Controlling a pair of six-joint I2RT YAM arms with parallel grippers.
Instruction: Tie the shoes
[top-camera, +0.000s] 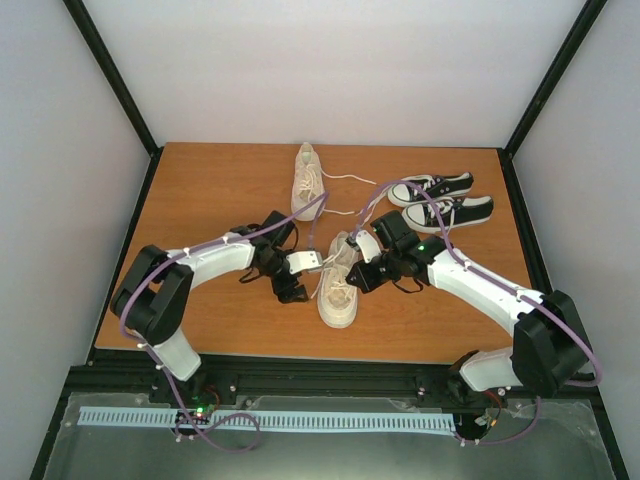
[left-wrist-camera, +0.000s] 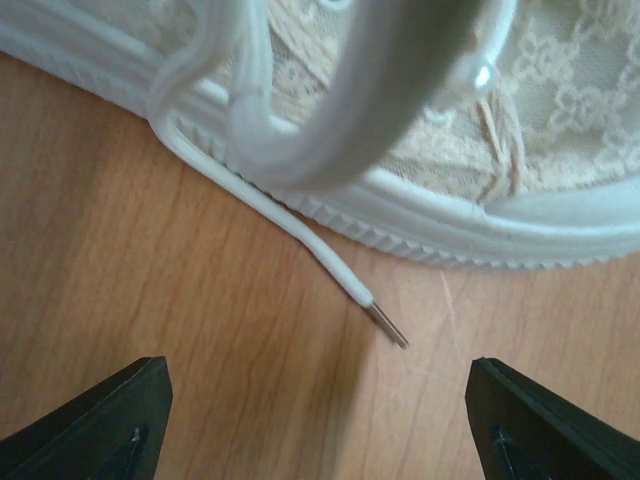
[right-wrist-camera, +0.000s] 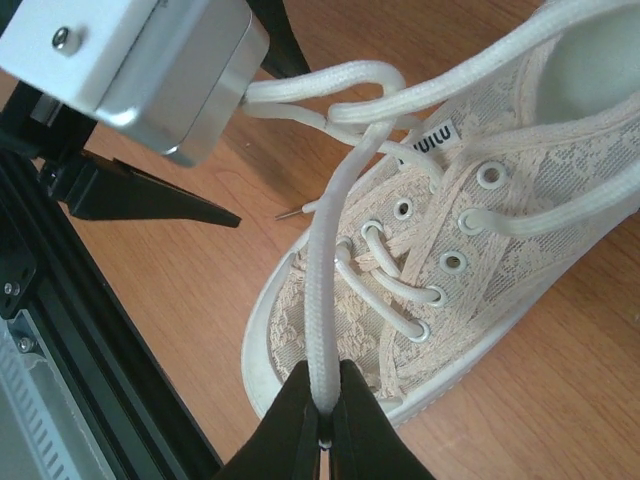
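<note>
The near cream shoe (top-camera: 338, 290) lies mid-table, toe toward me; the second cream shoe (top-camera: 308, 178) lies behind it. My right gripper (top-camera: 360, 274) is over the near shoe. In the right wrist view it (right-wrist-camera: 326, 405) is shut on a white lace (right-wrist-camera: 326, 290) that curves loosely above the shoe. My left gripper (top-camera: 297, 286) is at the shoe's left side, low over the table. In the left wrist view it (left-wrist-camera: 320, 420) is open wide and empty. The other lace's end (left-wrist-camera: 385, 325) with its aglet lies on the wood just ahead of it, beside the rubber sole (left-wrist-camera: 450, 225).
Two small black sneakers (top-camera: 445, 200) stand at the back right. A loose lace (top-camera: 350, 178) trails right from the far cream shoe. The table's front edge and black rail (right-wrist-camera: 60, 330) are close to the near shoe's toe.
</note>
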